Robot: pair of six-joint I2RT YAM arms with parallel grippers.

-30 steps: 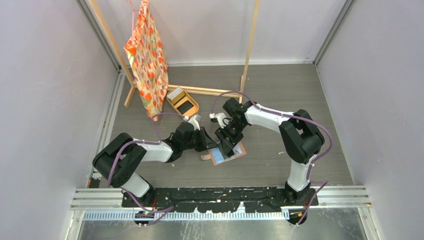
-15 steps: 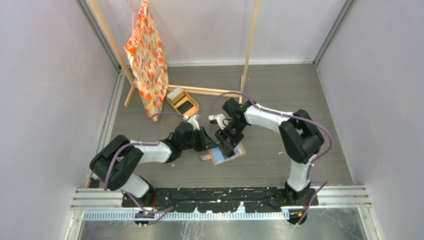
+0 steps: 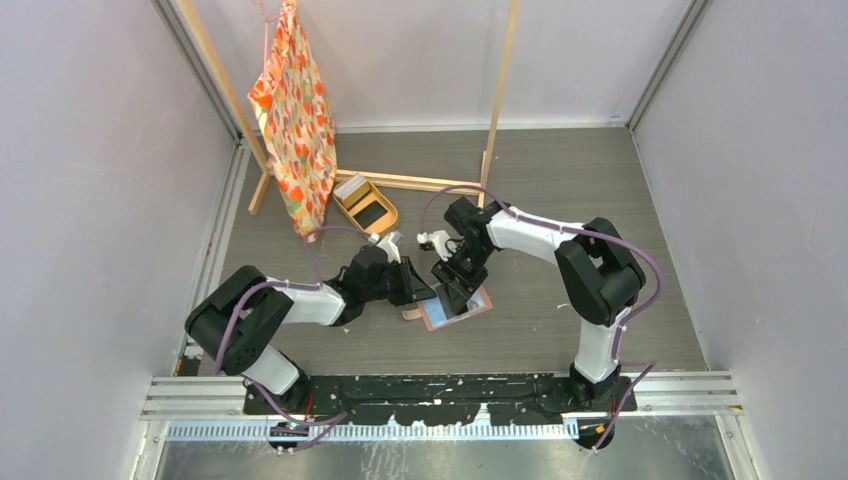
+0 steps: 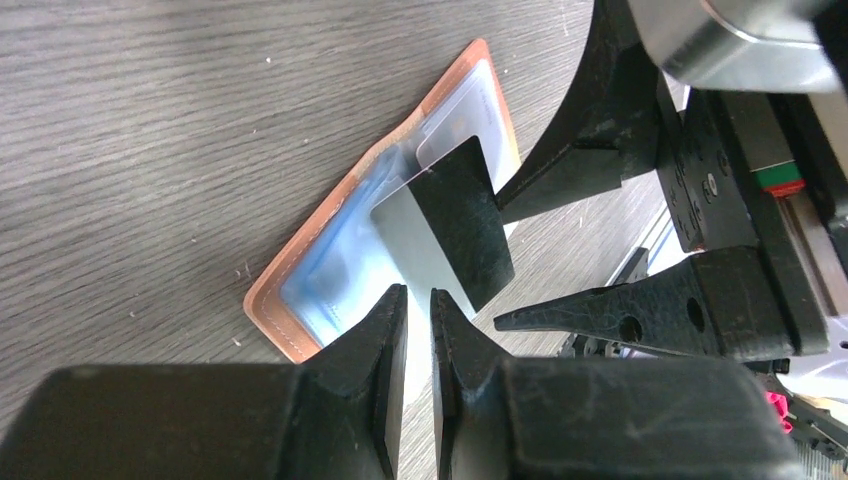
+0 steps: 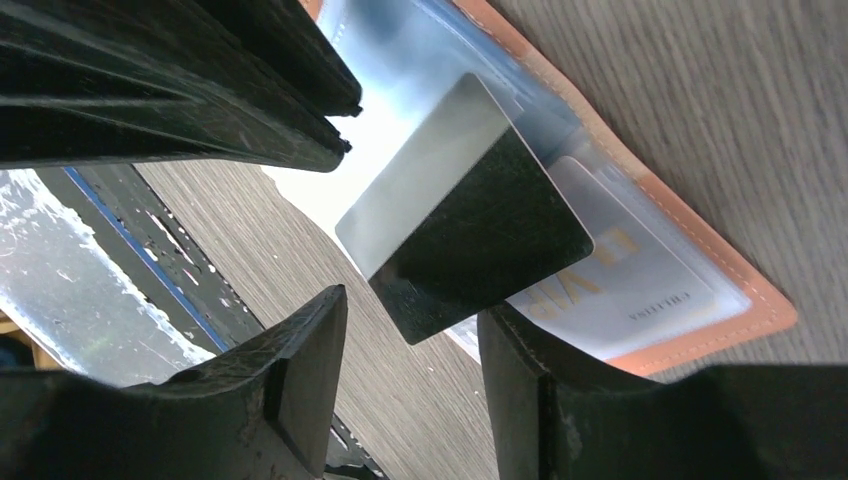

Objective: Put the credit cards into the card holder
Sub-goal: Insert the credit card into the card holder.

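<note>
The grey wood-grain table [image 3: 560, 180] is carrying everything. The left gripper [image 4: 418, 295] is lying low over it with its jaws drawn almost together, leaving only a thin slit. Whether they are pinching anything cannot be told. The right gripper [image 5: 412, 305] is facing it from the opposite side, jaws standing apart and clamping nothing.

The salmon-brown card holder [image 4: 330, 262] is lying open and flat, glossy pockets up. It is sitting just ahead of the left jaws' tips and below the right jaws.

A grey-black credit card [image 4: 450, 235] is tilting up out of the card holder, its far end down among the pockets. Its near corner is pointing into the gap between the right jaws. One finger [image 5: 520, 380] is meeting the card's edge, while the other finger [image 5: 300, 370] is standing slightly clear.

A pale card [image 5: 620, 280] with gold lettering is lying tucked in a pocket, just beside that first finger.
</note>
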